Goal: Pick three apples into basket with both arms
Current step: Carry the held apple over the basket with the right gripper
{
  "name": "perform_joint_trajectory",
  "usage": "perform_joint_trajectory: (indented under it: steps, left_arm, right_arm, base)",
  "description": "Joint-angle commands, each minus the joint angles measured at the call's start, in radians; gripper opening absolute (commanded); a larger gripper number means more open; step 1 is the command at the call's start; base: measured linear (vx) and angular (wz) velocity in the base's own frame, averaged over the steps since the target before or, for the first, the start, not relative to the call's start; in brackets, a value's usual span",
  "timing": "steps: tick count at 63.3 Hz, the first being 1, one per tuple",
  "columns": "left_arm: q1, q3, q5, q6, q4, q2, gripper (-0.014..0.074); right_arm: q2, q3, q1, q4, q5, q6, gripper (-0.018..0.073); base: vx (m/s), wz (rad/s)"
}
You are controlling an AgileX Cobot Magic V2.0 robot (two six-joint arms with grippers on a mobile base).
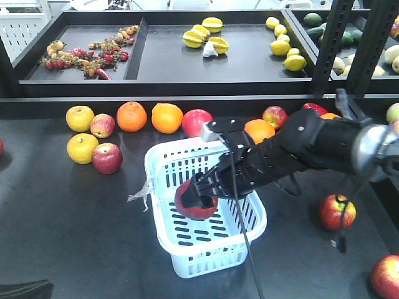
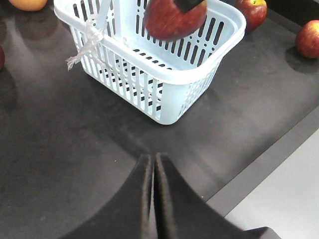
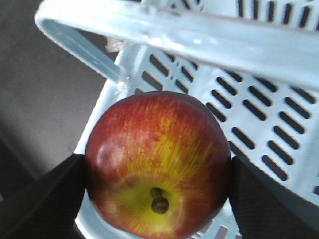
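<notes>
My right gripper [image 1: 198, 194] is shut on a dark-red apple [image 1: 196, 202] and holds it low in the middle of the pale-blue basket [image 1: 156, 180]. In the right wrist view this apple [image 3: 157, 164] fills the space between the two black fingers [image 3: 50, 194], stem end toward the camera, with the basket's handle [image 3: 199, 35] above it. More red apples lie on the table at the left [image 1: 107, 157] and at the right [image 1: 337, 212], [image 1: 386, 277]. My left gripper [image 2: 153, 158] is shut and empty, low over the bare table in front of the basket [image 2: 164, 94].
Oranges, [image 1: 167, 118], yellow apples [image 1: 80, 118], [image 1: 82, 148] and other red apples [image 1: 197, 121] line the table's back edge. Behind it are trays of fruit and black uprights [image 1: 330, 43]. The table's front edge [image 2: 279, 164] runs near my left gripper.
</notes>
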Motion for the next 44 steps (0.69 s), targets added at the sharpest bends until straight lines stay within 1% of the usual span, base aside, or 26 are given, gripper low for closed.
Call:
perform_joint_trajectory:
  steps: [1, 2, 3, 7, 14, 17, 21, 26, 34, 38, 44]
  left_arm:
    - [-0.002, -0.024, -0.057, -0.007, -0.03, 0.004, -0.0007]
    - [-0.002, -0.024, -0.057, -0.007, -0.03, 0.004, -0.0007]
    - [-0.002, -0.024, -0.057, -0.007, -0.03, 0.004, -0.0007]
    - [-0.002, -0.024, -0.057, -0.007, -0.03, 0.004, -0.0007]
    - [-0.002, -0.024, -0.057, -0.007, -0.03, 0.004, -0.0007]
    - [-0.002, -0.024, -0.057, -0.007, -0.03, 0.004, -0.0007]
    - [-0.002, -0.024, -0.057, -0.007, -0.03, 0.004, -0.0007]
    - [-0.002, -0.024, -0.057, -0.007, -0.03, 0.004, -0.0007]
    - [-0.002, -0.024, -0.057, -0.007, -0.03, 0.004, -0.0007]
    - [-0.002, -0.024, -0.057, -0.007, -0.03, 0.004, -0.0007]
    - [-0.002, -0.024, -0.057, -0.007, -0.03, 0.004, -0.0007]
  right_arm:
    - [-0.036, -0.048, -0.002, 0.022, 0.01, 0.003, 0.0215]
    - [-0.036, -0.048, -0.002, 0.022, 0.01, 0.003, 0.0249]
    - [-0.036, -0.048, -0.002, 0.021, 0.01, 0.003, 0.026]
    - [-0.036, -0.048, -0.002, 0.021, 0.014, 0.003, 0.0387]
    - [-0.036, -0.048, -0.002, 0.022, 0.019, 0.002, 0.0564]
    - [-0.036, -0.048, -0.002, 0.022, 0.019, 0.002, 0.0622]
    - [-0.036, -0.048, -0.002, 0.022, 0.019, 0.003, 0.0665]
    - [-0.036, -0.048, -0.002, 0.022, 0.019, 0.006, 0.0679]
    - [-0.042, -0.048, -0.003, 0.022, 0.027, 0.007, 0.0647]
    - [-0.053, -0.048, -0.004, 0.02, 0.043, 0.01, 0.0608]
    - [-0.079, -0.048, -0.004, 0.009, 0.073, 0.032, 0.0489]
  base:
    - [0.0, 0.0]
    - [0.0, 0.0]
    - [0.0, 0.0]
    - [0.0, 0.0]
    - [0.0, 0.0]
    - [0.0, 0.0]
    - [0.0, 0.0]
    - [0.0, 0.0]
    - [0.0, 0.0]
    - [0.0, 0.0]
    - [0.0, 0.0]
